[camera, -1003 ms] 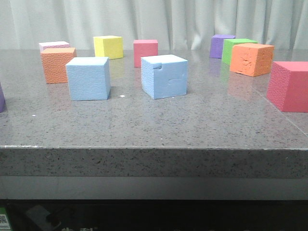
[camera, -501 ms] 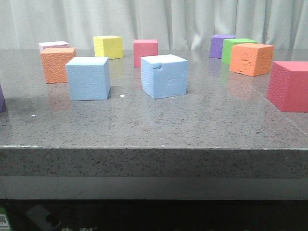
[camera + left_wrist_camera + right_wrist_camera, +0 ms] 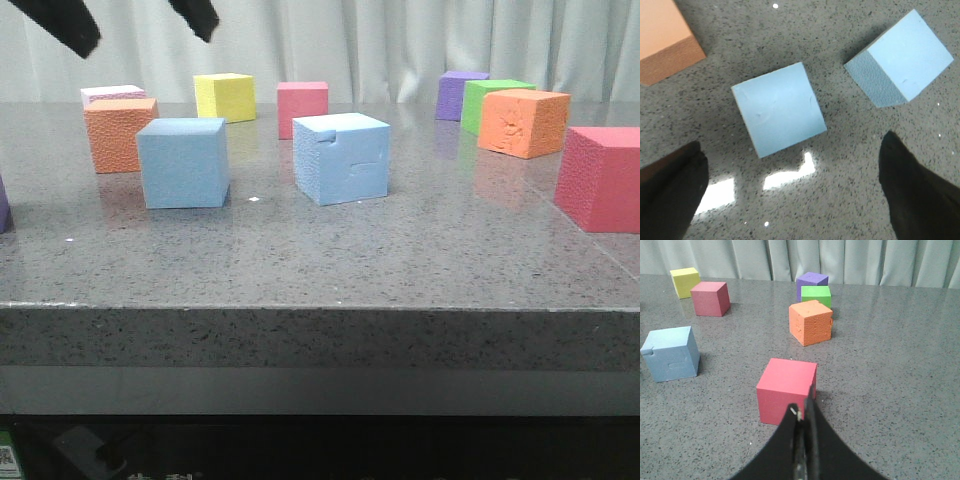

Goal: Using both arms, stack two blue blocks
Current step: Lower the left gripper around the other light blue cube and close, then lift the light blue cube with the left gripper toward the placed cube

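Note:
The clean blue block (image 3: 182, 162) stands on the table, left of centre. The paler, notched blue block (image 3: 341, 157) stands to its right, apart from it. My left gripper (image 3: 130, 22) is open and empty, high above and a little behind the clean block; only its two dark fingertips show at the top left of the front view. In the left wrist view the left gripper (image 3: 792, 167) hangs open over the clean block (image 3: 779, 109), with the other blue block (image 3: 900, 57) beside it. My right gripper (image 3: 802, 412) is shut and empty, low in front of a red block (image 3: 787, 390); the notched block (image 3: 671, 354) sits far off.
An orange block (image 3: 120, 133) and a pale pink block (image 3: 112, 95) stand behind the clean block. Yellow (image 3: 225, 96) and red (image 3: 302, 107) blocks are at the back; purple (image 3: 458, 93), green (image 3: 490, 100), orange (image 3: 522, 123) and red (image 3: 600, 178) blocks stand at the right.
My left gripper's open fingers have come into the front view at the top left. The blocks have not moved.

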Robot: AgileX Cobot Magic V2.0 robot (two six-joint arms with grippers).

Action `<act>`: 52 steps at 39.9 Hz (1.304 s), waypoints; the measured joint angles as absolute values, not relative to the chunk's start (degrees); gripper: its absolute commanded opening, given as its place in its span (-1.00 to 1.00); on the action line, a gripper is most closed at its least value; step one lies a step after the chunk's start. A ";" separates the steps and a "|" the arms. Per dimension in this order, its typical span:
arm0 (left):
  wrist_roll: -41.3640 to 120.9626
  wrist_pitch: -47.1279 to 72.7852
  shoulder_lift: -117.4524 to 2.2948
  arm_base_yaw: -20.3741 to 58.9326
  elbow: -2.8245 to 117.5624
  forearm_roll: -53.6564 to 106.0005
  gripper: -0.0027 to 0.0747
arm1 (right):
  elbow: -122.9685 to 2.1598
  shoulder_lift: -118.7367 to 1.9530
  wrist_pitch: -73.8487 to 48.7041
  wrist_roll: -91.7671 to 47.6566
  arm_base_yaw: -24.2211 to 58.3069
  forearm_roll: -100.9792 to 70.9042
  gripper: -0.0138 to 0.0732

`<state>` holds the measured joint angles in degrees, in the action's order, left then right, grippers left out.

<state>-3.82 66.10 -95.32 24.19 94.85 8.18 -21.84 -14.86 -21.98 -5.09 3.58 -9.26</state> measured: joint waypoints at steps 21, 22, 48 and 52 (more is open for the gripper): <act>-10.09 70.28 -106.96 24.87 102.29 4.42 0.81 | -21.84 -14.86 -21.98 -5.09 3.58 -9.26 -0.82; -10.14 70.28 -107.42 24.87 102.29 4.84 0.81 | -21.84 -14.86 -21.98 -5.09 3.58 -9.26 -0.82; -10.23 69.66 -110.81 24.87 102.29 7.05 0.44 | -21.84 -14.86 -21.98 -5.09 3.58 -9.26 -0.82; -10.23 69.66 -110.81 24.87 102.29 7.05 0.08 | -21.84 -14.86 -21.98 -5.09 3.58 -9.26 -0.82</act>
<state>-10.23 69.66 -110.81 24.87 102.29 7.05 -21.84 -14.86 -21.98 -5.09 3.58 -9.26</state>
